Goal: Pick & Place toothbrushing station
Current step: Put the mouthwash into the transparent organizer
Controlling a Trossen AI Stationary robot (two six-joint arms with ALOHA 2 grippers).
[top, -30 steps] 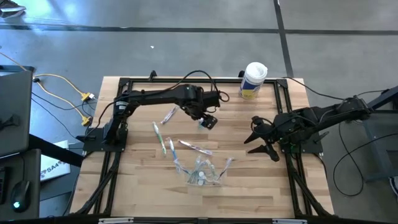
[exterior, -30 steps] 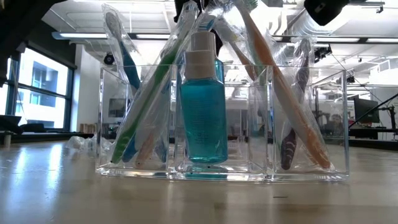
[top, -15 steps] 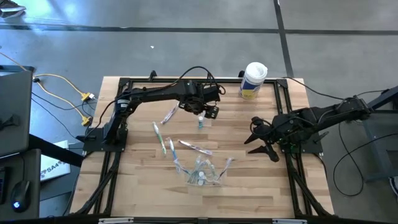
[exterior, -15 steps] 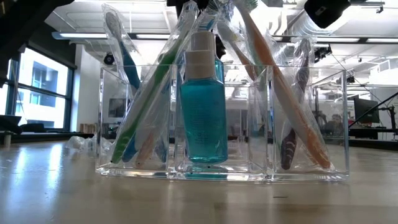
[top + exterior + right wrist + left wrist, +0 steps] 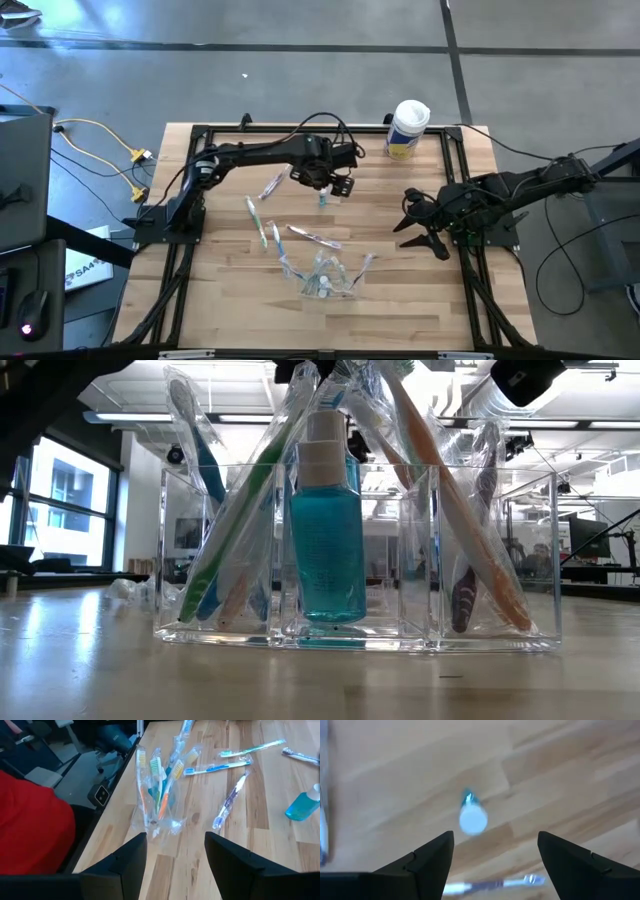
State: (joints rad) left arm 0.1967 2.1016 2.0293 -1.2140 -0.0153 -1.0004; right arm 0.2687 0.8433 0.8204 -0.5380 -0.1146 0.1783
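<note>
A clear plastic holder (image 5: 322, 276) stands near the table's front, packed with wrapped toothbrushes (image 5: 159, 780) and a teal bottle (image 5: 325, 540). Several loose toothbrushes (image 5: 264, 225) lie flat on the wood behind it and a little to its left. A second small teal bottle (image 5: 322, 197) with a white cap (image 5: 472, 819) stands upright on the table's middle. My left gripper (image 5: 333, 185) hangs open just above it, pointing down, its fingers (image 5: 435, 855) higher than the bottle's cap. My right gripper (image 5: 408, 226) waits open at the right, aimed toward the holder (image 5: 160, 815).
A white canister with a yellow label (image 5: 408, 128) stands at the far right corner. Black frame rails (image 5: 180, 260) run along the table's edges. One toothbrush (image 5: 495, 882) lies close by the standing bottle. Bare wood lies between the bottle and my right gripper.
My left gripper has rolled about its own axis and sunk a little over the small teal bottle, staying open. The bottle, partly covered by the gripper before, now shows beside it and stands where it was.
</note>
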